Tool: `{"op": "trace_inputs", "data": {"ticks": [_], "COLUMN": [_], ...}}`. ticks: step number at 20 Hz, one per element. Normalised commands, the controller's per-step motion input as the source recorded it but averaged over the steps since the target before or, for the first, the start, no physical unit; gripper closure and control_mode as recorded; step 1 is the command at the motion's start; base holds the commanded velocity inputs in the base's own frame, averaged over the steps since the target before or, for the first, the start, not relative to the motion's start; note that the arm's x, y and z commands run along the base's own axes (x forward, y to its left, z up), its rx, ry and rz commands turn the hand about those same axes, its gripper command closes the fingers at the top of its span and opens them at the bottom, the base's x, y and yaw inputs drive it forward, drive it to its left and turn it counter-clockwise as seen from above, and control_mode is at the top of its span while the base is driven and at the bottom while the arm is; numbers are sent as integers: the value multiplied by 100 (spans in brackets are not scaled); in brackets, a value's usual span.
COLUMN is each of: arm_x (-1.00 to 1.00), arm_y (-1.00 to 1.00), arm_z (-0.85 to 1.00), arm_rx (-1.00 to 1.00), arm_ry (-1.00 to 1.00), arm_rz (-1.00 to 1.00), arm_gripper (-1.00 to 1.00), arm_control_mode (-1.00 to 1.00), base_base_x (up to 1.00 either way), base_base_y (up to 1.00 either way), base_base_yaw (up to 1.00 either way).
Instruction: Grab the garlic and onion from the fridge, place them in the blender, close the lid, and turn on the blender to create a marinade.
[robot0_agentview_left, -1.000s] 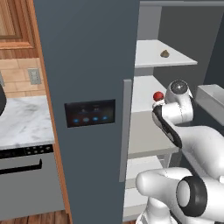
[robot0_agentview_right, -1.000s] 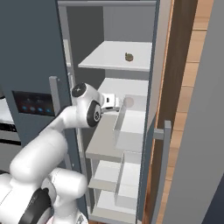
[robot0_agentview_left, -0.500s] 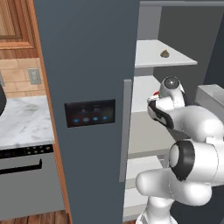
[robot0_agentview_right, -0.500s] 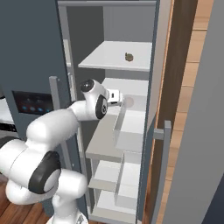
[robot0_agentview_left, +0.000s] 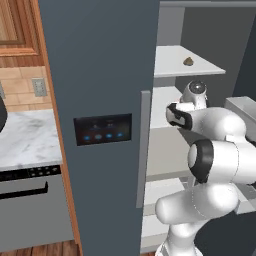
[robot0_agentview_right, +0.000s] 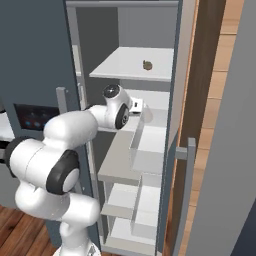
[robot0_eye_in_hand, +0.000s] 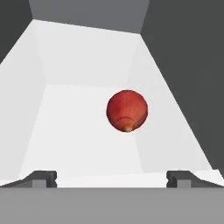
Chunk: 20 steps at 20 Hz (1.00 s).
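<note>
The red onion (robot0_eye_in_hand: 127, 110) lies on the white floor of a fridge shelf, a short way ahead of my gripper (robot0_eye_in_hand: 111, 178) and just right of its centre line. The gripper is open, its two dark fingertips (robot0_eye_in_hand: 41, 178) wide apart with nothing between them. My arm (robot0_agentview_right: 117, 107) reaches into the middle shelf of the slate-grey fridge (robot0_agentview_left: 100, 75). The small brown garlic (robot0_agentview_right: 147, 64) sits on the shelf above, also seen as the garlic (robot0_agentview_left: 188, 61) in the left base view. The blender and the lid are out of view.
The shut fridge door carries a black panel (robot0_agentview_left: 102, 129) and a long grey handle (robot0_agentview_left: 144, 150). The open door (robot0_agentview_right: 220, 175) stands to the right. A see-through bin wall (robot0_agentview_right: 150, 140) borders the middle shelf. A marble counter (robot0_agentview_left: 25, 140) lies left of the fridge.
The arm has pushed further into the middle shelf and its elbow has folded up in front. The onion, visible beside the hand earlier in the left base view, is now covered by the arm there.
</note>
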Motion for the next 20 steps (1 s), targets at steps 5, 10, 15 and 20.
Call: {"op": "trace_inputs", "data": {"ticks": [5, 10, 15, 20], "arm_x": [21, 35, 44, 45], "arm_y": [-32, -32, -9, 0], "arm_z": [-15, -2, -17, -26], "arm_rx": [2, 1, 0, 0], "arm_ry": [0, 1, 4, 5], "arm_rz": [0, 0, 0, 0], "arm_gripper": [-100, -100, -100, -100], "arm_control_mode": [-100, -100, -100, -100], "base_base_x": [0, 0, 0, 0], "base_base_y": [0, 0, 0, 0], "base_base_yaw": [0, 0, 0, 0]}}
